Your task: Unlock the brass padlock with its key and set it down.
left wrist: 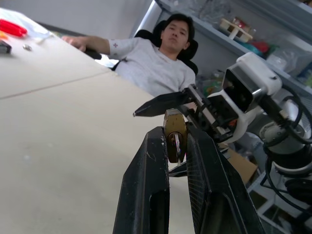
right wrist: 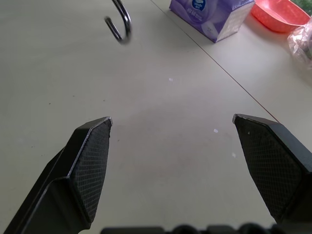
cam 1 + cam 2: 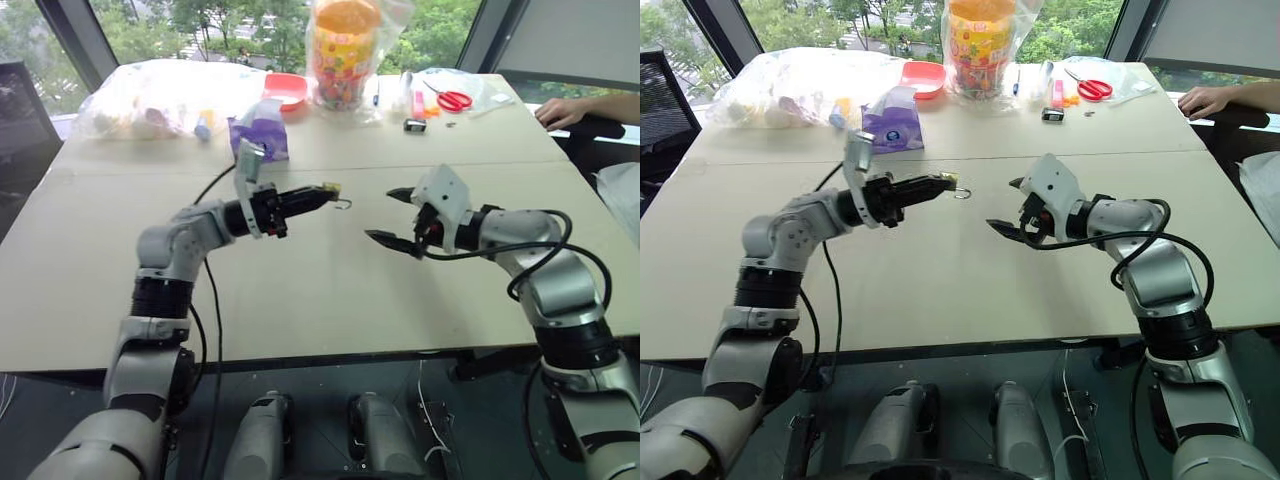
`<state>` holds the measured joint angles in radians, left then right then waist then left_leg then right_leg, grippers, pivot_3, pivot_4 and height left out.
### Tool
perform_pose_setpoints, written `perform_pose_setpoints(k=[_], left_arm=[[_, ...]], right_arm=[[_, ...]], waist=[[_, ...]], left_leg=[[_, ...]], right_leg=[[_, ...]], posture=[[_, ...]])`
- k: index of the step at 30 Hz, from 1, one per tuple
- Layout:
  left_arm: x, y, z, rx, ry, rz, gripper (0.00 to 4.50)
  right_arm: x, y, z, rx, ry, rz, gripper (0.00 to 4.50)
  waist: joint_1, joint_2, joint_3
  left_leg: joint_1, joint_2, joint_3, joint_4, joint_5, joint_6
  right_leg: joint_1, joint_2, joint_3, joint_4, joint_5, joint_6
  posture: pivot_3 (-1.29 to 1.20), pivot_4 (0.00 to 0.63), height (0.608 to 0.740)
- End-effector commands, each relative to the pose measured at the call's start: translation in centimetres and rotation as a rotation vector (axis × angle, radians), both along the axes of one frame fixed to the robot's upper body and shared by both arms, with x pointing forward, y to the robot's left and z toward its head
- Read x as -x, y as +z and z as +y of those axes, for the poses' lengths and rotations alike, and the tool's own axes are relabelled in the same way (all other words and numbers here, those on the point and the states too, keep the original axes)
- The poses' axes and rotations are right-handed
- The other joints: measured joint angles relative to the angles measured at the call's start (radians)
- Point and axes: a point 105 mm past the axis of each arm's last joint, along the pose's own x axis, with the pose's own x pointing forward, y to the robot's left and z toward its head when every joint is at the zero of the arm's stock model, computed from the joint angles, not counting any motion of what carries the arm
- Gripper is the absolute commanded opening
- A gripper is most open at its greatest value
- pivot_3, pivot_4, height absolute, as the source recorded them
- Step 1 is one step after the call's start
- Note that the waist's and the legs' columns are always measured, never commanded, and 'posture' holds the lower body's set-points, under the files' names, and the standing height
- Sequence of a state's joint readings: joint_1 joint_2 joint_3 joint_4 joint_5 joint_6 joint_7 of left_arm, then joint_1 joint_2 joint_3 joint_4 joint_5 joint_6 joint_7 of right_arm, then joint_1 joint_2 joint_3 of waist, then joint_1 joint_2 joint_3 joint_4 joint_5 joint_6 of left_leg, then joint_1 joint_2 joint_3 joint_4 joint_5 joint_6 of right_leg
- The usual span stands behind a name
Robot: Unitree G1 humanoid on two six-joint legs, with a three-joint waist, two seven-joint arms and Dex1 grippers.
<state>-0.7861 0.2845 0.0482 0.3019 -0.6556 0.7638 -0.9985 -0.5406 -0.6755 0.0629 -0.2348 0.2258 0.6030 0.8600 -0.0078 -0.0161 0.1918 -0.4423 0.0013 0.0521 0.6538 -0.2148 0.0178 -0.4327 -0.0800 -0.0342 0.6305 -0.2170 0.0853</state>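
The brass padlock (image 3: pixel 334 189) is pinched at the tips of my left gripper (image 3: pixel 326 193), which is shut on it and held above the table (image 3: pixel 300 300), pointing right. Its thin silver shackle (image 2: pixel 127 19) hangs out past the fingertips as an open hook. The left wrist view has the golden body (image 1: pixel 175 134) wedged between the two black fingers (image 1: pixel 146 190). My right gripper (image 3: pixel 383 214) stands open and empty a short way to the right, facing the padlock with a gap between them. The key is hidden from me.
At the back of the table lie a purple tissue pack (image 3: pixel 260 130), a red bowl (image 3: pixel 287 90), a bag of colourful pieces (image 3: pixel 345 45), red scissors (image 3: pixel 455 100) and clear plastic bags (image 3: pixel 160 100). A person (image 1: pixel 161 63) sits at the far right corner, hand (image 3: pixel 565 110) on the table.
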Motion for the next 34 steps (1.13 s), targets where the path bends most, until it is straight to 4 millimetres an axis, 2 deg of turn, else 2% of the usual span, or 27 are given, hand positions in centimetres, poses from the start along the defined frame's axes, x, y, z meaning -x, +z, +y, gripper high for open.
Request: perform_pose_setpoints(k=[1,4,7,12,14,18,21,24,27,30,34], left_arm=[[-0.7,-2.8,-2.1,-0.064,0.025,0.110,0.00],[-1.3,-4.9,-3.1,-0.069,0.043,0.230,0.00],[-2.9,-7.5,-3.6,-0.121,0.142,0.403,0.00],[-4.2,-8.5,-2.9,-0.129,0.224,0.491,0.00],[-4.5,-8.6,-2.6,-0.125,0.243,0.512,1.04],[-4.5,-8.6,-2.2,-0.134,0.236,0.521,2.74],[-4.4,-9.3,-1.6,-0.217,0.261,0.494,3.95],[-4.6,-8.0,0.1,-0.218,0.292,0.419,3.95],[-4.5,-5.6,3.1,-0.199,0.355,0.293,3.95],[-2.9,-3.3,5.8,-0.199,0.384,0.162,3.95],[-0.8,-1.6,7.3,-0.224,0.415,0.037,3.95]], right_arm=[[1.9,1.1,0.1,0.027,0.042,-0.006,4.15],[3.0,0.7,0.3,0.070,0.065,0.020,4.15],[4.0,0.0,0.6,0.086,0.084,0.063,4.15],[4.3,-0.7,0.4,0.094,0.061,0.088,4.15],[4.4,-1.0,0.5,0.096,0.060,0.091,4.20],[4.4,-1.2,0.7,0.087,0.061,0.097,4.20],[4.3,-1.4,0.6,0.077,0.048,0.105,4.20],[3.7,-1.5,-0.1,0.074,0.002,0.104,4.20],[3.3,-1.5,-0.9,0.045,-0.052,0.112,4.20],[2.7,-1.6,-1.8,-0.027,-0.125,0.127,4.20],[2.1,-2.2,-2.7,-0.118,-0.208,0.160,4.20]], waist=[[0.002,0.000,0.000],[0.006,-0.001,0.000],[0.014,-0.001,0.000],[0.020,-0.001,0.000],[0.020,-0.001,0.000],[0.020,-0.001,0.000],[0.020,-0.001,0.000],[0.014,-0.001,0.000],[-0.001,-0.001,0.000],[-0.005,-0.001,0.000],[0.006,-0.001,0.000]], left_leg=[[0.000,0.000,0.000,0.000,0.000,0.000],[0.000,0.000,0.000,0.000,0.000,0.000],[0.000,0.001,0.000,0.001,0.000,0.000],[-0.001,0.001,0.000,0.004,-0.001,0.001],[-0.001,0.001,0.000,0.005,-0.002,0.002],[-0.001,0.001,0.000,0.006,-0.002,0.003],[0.000,0.002,0.000,0.008,-0.002,0.003],[0.000,0.004,0.000,0.009,-0.002,0.003],[0.000,0.006,0.000,0.009,-0.003,0.002],[-0.001,0.007,0.000,0.006,-0.003,0.002],[-0.001,0.007,0.001,0.004,-0.003,0.001]], right_leg=[[0.000,0.000,0.000,0.000,0.000,0.000],[0.000,0.000,0.000,0.000,0.000,0.000],[0.000,0.000,0.000,0.000,0.000,0.000],[0.000,0.000,-0.001,0.000,0.000,0.000],[0.000,0.000,-0.001,-0.001,0.000,0.000],[0.001,-0.001,-0.001,-0.001,0.000,0.000],[0.002,-0.001,-0.001,-0.001,-0.002,-0.003],[0.003,-0.002,-0.001,-0.001,-0.001,-0.006],[0.002,-0.001,0.000,-0.001,0.000,-0.007],[0.000,-0.001,0.001,-0.001,0.000,-0.007],[-0.001,-0.003,0.001,-0.002,0.000,-0.007]], posture=[[0.00,0.150,0.740],[0.00,0.150,0.740],[0.00,0.150,0.740],[0.00,0.150,0.740],[0.00,0.150,0.740],[0.00,0.150,0.740],[0.00,0.150,0.740],[0.00,0.150,0.740],[0.00,0.150,0.740],[0.00,0.150,0.740],[0.00,0.150,0.740]])
